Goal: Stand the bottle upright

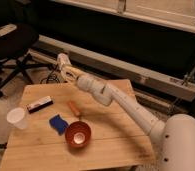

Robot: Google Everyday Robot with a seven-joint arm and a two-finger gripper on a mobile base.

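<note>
Currently | pincer (67, 73) over far edge of table (111, 147) | pinching bottle (62, 61), nearly upright, aloft

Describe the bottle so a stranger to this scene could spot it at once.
Start at the wooden table and follow the robot's arm to its tip by the table's far edge. There the end effector holds the bottle. It is a slim white cylinder held off the table, unlike the plain white cup, which stands on the wood at the view's left.
</note>
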